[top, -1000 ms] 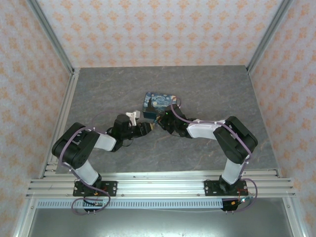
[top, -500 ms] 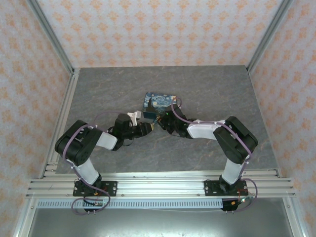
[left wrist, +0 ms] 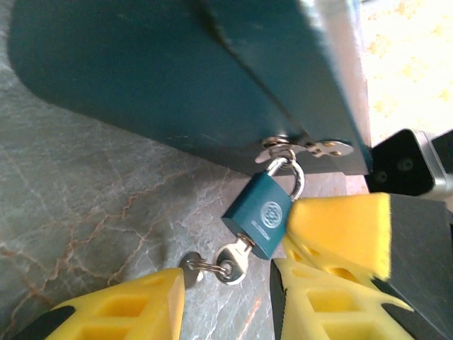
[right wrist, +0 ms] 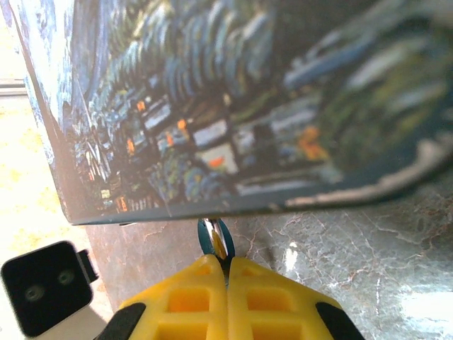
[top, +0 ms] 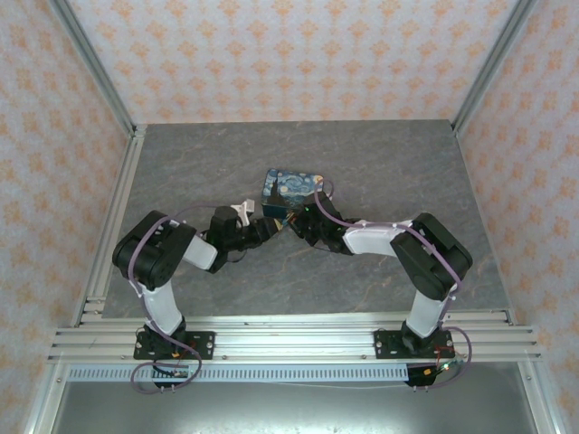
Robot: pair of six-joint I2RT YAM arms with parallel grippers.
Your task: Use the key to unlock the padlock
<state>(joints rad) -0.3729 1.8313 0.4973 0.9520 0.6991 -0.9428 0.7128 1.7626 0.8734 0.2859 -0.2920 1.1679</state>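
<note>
The teal padlock [left wrist: 263, 212] hangs by its shackle from the hasp on the blue Starry Night tin [left wrist: 177, 78]. The key [left wrist: 237, 258] sits in its keyhole, and a ring with a second key [left wrist: 190, 268] trails to the left. My left gripper [left wrist: 226, 278] is open, its yellow fingers [left wrist: 141, 308] on either side of the key without pinching it. My right gripper [right wrist: 226, 263] is shut on the padlock [right wrist: 211, 237], whose teal edge pokes out past its fingertips just under the tin [right wrist: 212, 106]. From above, both grippers [top: 270, 228] [top: 291, 220] meet at the tin's near side.
The tin [top: 291, 188] lies mid-table on the grey marbled tabletop [top: 389, 163]. Patterned walls and aluminium rails [top: 118, 208] close in the table. The right gripper's yellow finger [left wrist: 340, 227] presses the padlock from the right, close to my left fingers.
The left arm's elbow has swung up and to the right, and its wrist has edged toward the tin. Its jaws have widened a little. The right arm has held still.
</note>
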